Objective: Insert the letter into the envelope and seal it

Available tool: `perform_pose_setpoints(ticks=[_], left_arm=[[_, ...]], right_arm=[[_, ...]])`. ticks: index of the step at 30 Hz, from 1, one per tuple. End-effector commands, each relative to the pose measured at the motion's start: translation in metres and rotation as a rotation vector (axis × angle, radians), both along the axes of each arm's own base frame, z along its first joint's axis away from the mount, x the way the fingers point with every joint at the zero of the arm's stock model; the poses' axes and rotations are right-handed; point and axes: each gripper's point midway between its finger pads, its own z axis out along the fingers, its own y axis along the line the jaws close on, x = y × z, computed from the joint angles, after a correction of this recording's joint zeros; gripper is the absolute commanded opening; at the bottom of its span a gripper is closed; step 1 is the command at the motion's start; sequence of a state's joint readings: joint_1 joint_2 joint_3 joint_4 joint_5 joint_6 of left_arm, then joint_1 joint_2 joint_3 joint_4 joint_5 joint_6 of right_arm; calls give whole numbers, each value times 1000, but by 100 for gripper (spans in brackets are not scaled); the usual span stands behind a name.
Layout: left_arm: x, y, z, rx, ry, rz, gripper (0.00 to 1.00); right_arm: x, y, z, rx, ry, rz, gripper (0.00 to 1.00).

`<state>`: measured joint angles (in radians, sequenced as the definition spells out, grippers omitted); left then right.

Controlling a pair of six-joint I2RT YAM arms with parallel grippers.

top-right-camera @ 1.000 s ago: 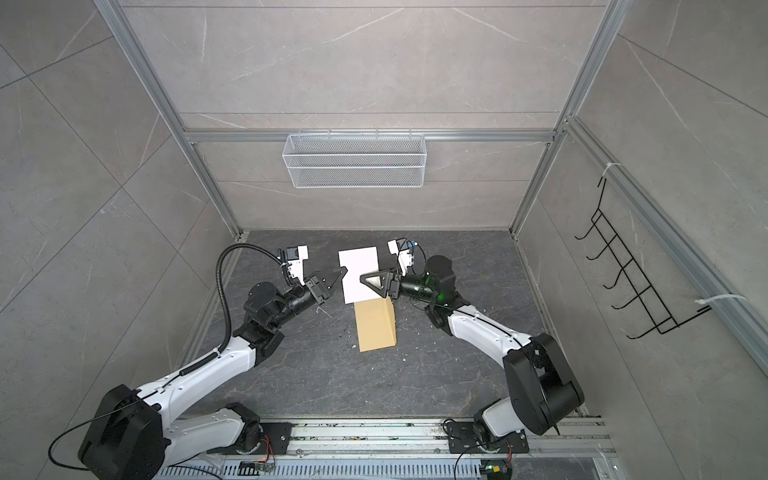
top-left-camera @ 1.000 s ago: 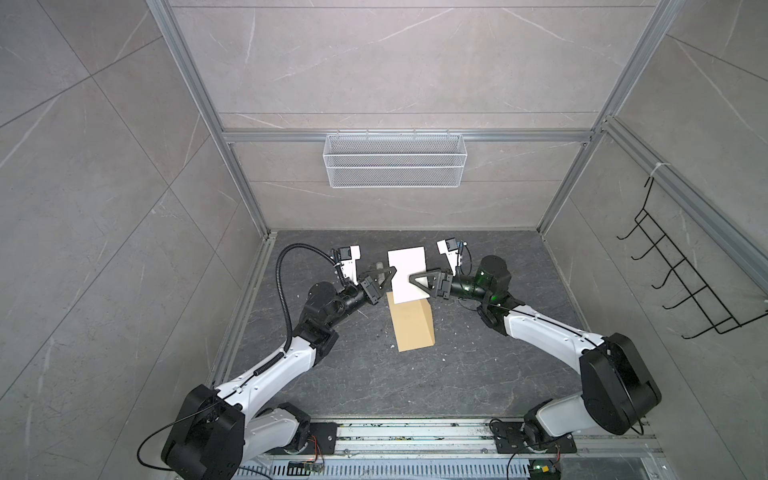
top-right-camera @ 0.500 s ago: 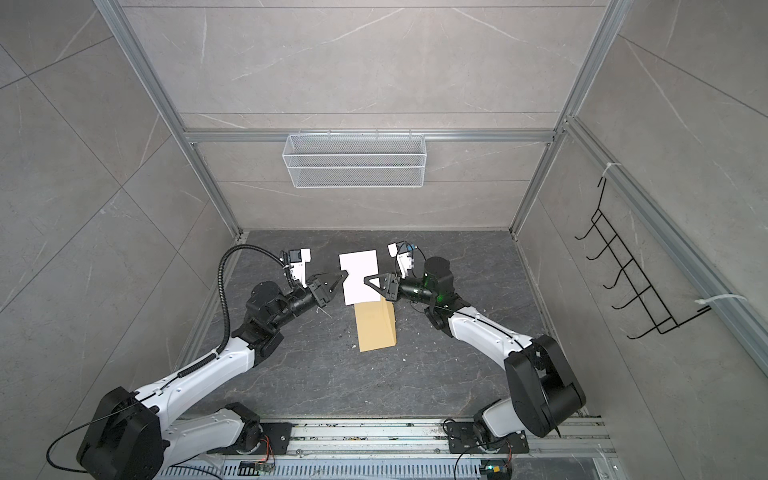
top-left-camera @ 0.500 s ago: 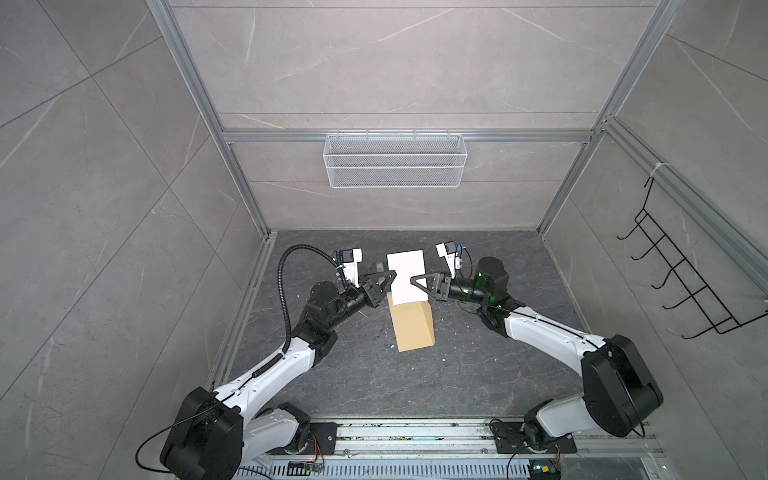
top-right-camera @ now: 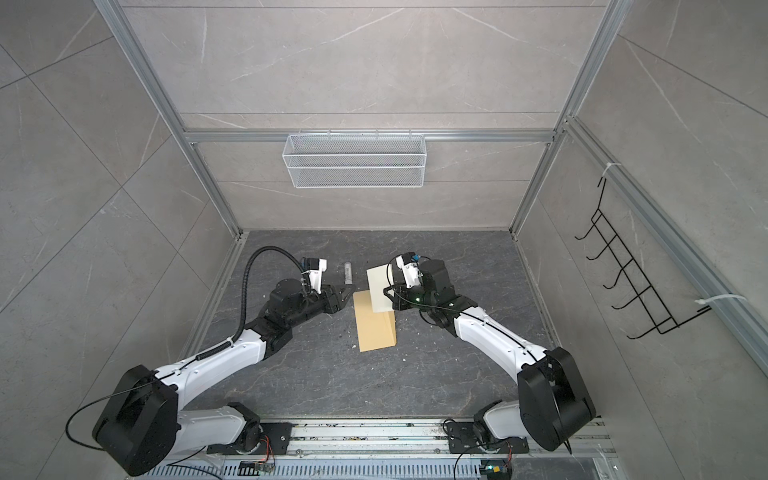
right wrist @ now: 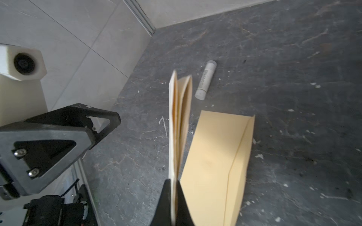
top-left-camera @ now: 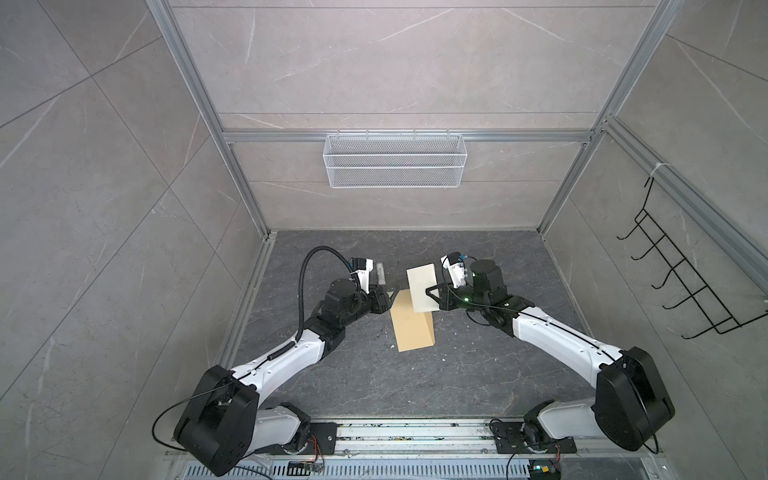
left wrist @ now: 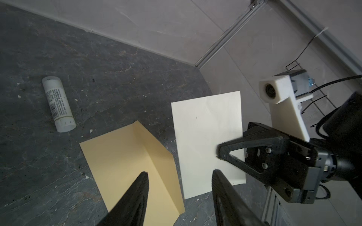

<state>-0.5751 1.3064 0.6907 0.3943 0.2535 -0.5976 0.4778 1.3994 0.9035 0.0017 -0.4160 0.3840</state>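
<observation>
Two papers over the dark table (top-left-camera: 415,386). The envelope (top-left-camera: 413,330) lies flat at centre, long axis near-to-far; only the wrist views show its flap (left wrist: 160,166) creased and lifted. The letter (top-left-camera: 420,286) is held off the table over the envelope's far end, long axis also near-to-far. Both top views give its plain pale face; the right wrist view shows it edge-on, folded in layers (right wrist: 173,127). Right claw (top-left-camera: 430,293) pinched tight on its right edge. Left claw (left wrist: 179,173) spread, empty, just left of the envelope. Glue stick (top-left-camera: 380,273) far left.
</observation>
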Motion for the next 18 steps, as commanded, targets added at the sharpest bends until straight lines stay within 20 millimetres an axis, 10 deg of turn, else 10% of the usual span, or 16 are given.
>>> perform_pose_setpoints(ticks=[1,18], left_arm=[[9,-9,-1,44,-16,10,54],[16,-25,-102,134,275,60,23]], right_arm=[[8,-15,-15,-125,-4,-48,0],[32,-31,-65,-309,46,-129,0]])
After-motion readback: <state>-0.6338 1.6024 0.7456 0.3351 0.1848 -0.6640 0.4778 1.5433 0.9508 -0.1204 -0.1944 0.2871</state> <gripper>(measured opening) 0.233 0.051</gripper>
